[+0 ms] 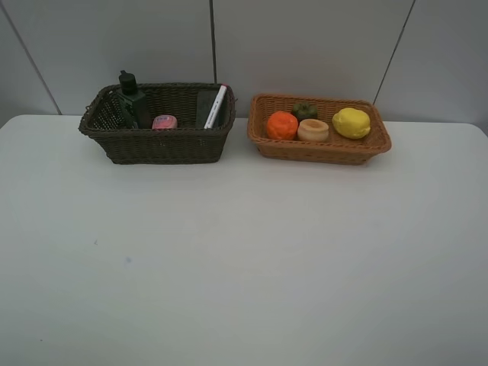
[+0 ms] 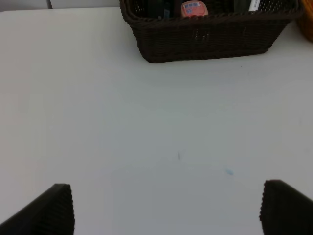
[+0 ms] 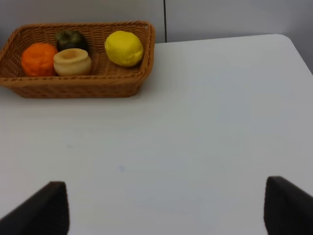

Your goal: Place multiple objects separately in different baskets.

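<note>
Baskets sit side by side at the back of the white surface (image 1: 244, 259), close but not touching. Both have their long sides running left to right.

The dark brown basket (image 1: 160, 145) is on the left. In it, a dark green bottle (image 1: 133, 101) stands upright at the left end, cap up. A pink bottle (image 1: 165, 122) lies low in the middle. A black block (image 1: 206, 108) leans at the right end, and a white marker (image 1: 216, 107) leans just beside it, tilted, with its top end pointing up toward the back right corner.

The tan basket (image 1: 320, 146) is on the right. An orange (image 1: 282, 125) is at its left end. A pale round fruit (image 1: 313, 130) with a dip on top sits next to the orange. A dark fruit (image 1: 304, 110) is behind these two. A yellow lemon (image 1: 351, 123) lies at the right end, long way left to right.

The left tool (image 2: 166, 208) is spread wide and holds nothing. It is over bare surface, and the dark basket is well ahead of it.

The right tool (image 3: 166, 210) is also spread apart and holds nothing. The tan basket is well ahead of it, off to one side.
</note>
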You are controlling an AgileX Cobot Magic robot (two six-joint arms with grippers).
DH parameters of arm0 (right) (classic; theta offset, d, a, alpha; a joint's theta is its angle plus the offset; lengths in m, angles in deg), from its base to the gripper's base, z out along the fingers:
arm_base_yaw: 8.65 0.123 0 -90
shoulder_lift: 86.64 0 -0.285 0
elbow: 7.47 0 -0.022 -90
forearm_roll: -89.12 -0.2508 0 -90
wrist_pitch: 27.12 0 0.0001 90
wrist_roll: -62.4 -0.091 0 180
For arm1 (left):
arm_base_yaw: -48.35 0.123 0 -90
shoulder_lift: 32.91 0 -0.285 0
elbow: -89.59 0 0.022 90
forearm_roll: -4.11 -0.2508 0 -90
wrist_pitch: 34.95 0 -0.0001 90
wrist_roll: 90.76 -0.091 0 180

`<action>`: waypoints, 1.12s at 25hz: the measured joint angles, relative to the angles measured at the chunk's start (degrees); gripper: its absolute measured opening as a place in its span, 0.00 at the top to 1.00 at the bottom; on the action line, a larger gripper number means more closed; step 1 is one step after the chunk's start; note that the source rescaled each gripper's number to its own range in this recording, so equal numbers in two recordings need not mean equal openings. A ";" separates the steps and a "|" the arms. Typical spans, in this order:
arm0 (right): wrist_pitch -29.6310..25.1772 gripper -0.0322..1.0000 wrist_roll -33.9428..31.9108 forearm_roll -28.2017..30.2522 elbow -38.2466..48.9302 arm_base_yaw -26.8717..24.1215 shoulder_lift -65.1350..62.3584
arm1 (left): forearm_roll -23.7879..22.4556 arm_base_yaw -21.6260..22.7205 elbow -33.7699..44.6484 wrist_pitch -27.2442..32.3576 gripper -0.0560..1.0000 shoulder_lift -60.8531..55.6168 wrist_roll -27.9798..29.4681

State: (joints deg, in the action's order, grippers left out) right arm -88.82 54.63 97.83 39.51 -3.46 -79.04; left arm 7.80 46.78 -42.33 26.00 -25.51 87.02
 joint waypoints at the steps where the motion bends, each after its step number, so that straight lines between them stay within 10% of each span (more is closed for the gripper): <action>1: 0.00 0.18 0.05 0.00 0.00 0.00 0.00 | 0.00 0.00 0.00 0.00 0.00 0.00 0.00; 28: 0.00 0.18 0.15 -0.17 0.00 -2.93 0.00 | 0.00 0.00 0.00 0.00 0.00 0.00 0.00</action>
State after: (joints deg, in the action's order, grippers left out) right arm -88.82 54.79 97.66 39.51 -6.39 -79.04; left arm 7.80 46.78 -42.33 26.00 -25.51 87.02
